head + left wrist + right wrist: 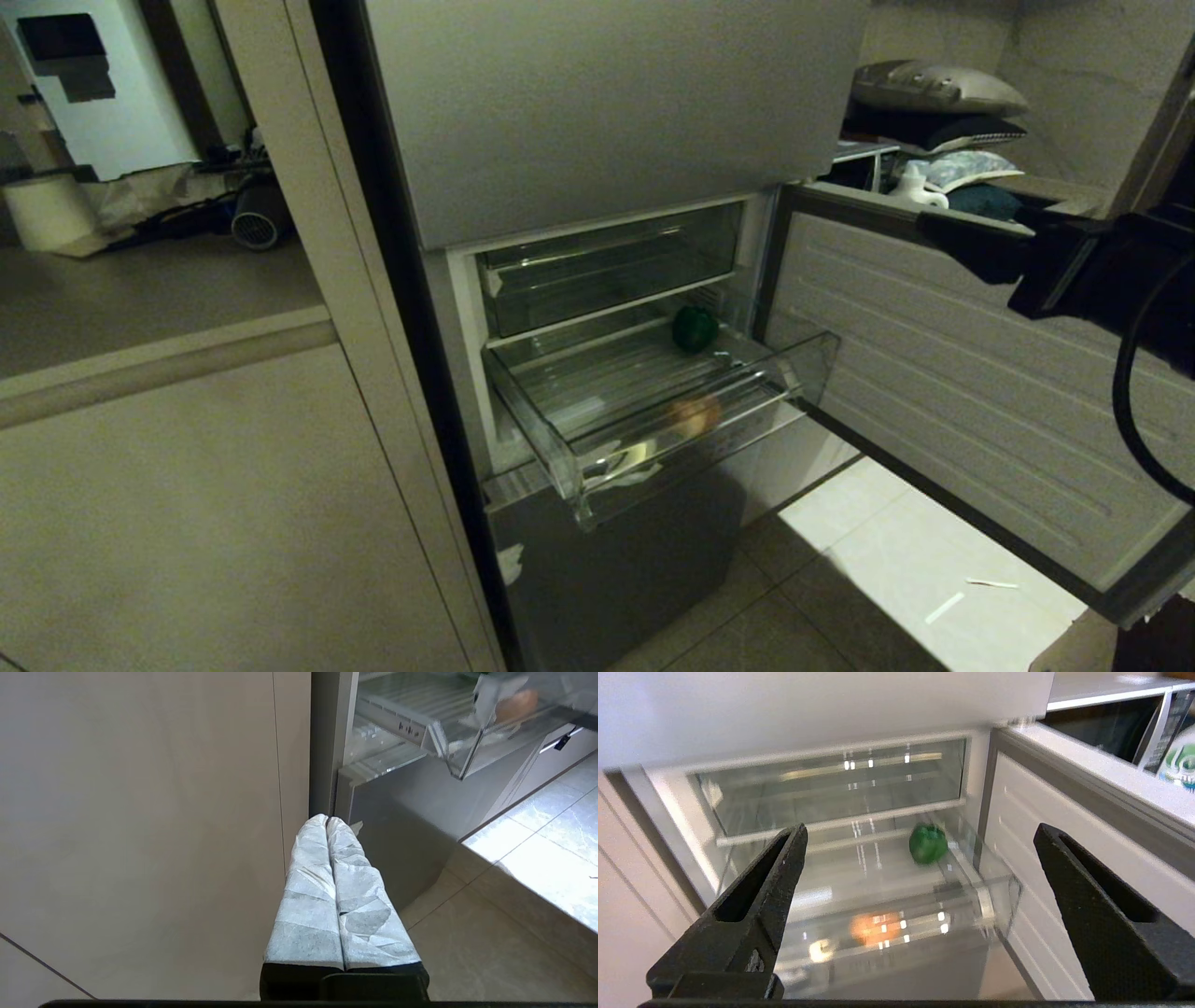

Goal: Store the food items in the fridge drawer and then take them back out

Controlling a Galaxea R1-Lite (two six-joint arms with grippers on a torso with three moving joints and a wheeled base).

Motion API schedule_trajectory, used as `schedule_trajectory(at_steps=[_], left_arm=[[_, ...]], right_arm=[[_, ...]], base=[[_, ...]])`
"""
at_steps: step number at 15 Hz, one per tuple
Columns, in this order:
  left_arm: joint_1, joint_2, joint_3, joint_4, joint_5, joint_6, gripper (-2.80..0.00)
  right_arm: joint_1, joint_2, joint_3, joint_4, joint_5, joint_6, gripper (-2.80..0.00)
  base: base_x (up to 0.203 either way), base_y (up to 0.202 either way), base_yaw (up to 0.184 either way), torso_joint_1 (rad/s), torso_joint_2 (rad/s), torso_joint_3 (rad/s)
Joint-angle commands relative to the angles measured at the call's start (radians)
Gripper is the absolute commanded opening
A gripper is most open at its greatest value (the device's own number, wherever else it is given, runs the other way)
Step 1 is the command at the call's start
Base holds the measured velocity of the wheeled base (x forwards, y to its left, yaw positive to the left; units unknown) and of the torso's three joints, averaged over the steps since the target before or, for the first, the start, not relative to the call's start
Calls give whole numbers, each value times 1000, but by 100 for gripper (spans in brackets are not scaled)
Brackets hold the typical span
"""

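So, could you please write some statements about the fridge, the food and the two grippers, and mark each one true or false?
1. The fridge drawer is pulled out. True.
2. The green food item lies at the drawer's front. False: it lies at the back; the tan food item is at the front.
3. The right gripper holds the tan item. False: it is open and empty.
4. The left gripper is shut. True.
5. Both food items are inside the drawer. True.

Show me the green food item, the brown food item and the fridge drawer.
green food item (695, 329): head view, its middle.
brown food item (695, 415): head view, its middle, seen through plastic.
fridge drawer (560, 467): head view, front corner.
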Motion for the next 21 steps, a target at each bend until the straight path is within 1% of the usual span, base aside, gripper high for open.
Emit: schedule_trajectory(at_steps=[1,4,7,10,12,14,17,19,20,21], left_arm=[[0,1,0,0,0,0,-280],[1,1,0,0,0,0,-280],[-1,1,0,0,0,0,-280],[-1,1,1,1,0,0,-280],[0,1,0,0,0,0,-280],[-1,1,1,0,0,0,-280],[0,1,1,0,0,0,-280],[-1,1,0,0,0,0,-280],[1,1,0,0,0,0,-280],[-1,1,1,1,0,0,-280]], right_arm=[[0,-26,57,-5,1,-1,0],[0,-68,113,-5,2,0,0],[1,-123,197,-13,2,3,0],[1,-151,268,-53,2,8,0],[7,-169,343,-94,3,0,0],[13,-210,425,-144,2,0,0],[12,-271,454,-146,-2,4,0],[14,-268,498,-135,23,-22,0],[14,-264,504,-133,72,-41,0],[14,-243,505,-128,97,-43,0]], base=[[0,0,0,180,-374,-210],[0,0,0,161,-345,-189],[0,0,0,158,-337,-180],[0,0,0,158,-324,-175],[0,0,0,132,-298,-151],[0,0,0,25,-36,-24],[0,0,0,0,0,0],[0,0,0,0,0,0],[0,0,0,0,0,0],[0,0,0,0,0,0]])
